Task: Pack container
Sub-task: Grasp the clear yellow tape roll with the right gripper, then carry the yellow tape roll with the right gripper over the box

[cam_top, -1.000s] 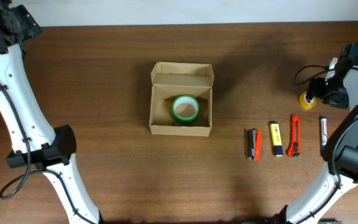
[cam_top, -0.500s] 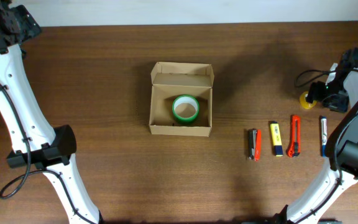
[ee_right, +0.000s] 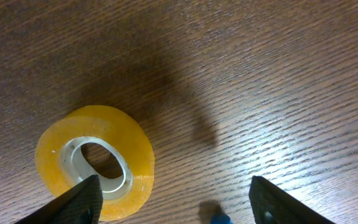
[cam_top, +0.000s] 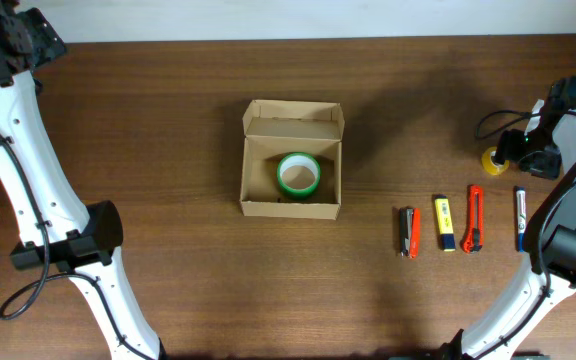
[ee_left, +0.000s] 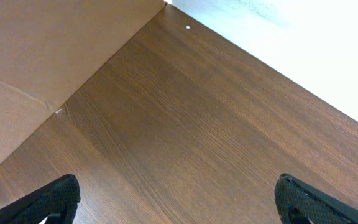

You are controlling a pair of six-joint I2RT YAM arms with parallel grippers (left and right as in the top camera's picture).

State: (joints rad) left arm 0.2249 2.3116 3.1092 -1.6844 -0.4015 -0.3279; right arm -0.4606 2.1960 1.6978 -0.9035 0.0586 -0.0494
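Tape roll (ee_right: 132, 146), yellow, edge behind open right end effector (ee_right: 176, 199); left end effector (ee_left: 182, 202) open

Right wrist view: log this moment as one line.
right gripper: open, over yellow tape roll, no grip | left gripper: open, over table | container: lid open, green tape roll inside
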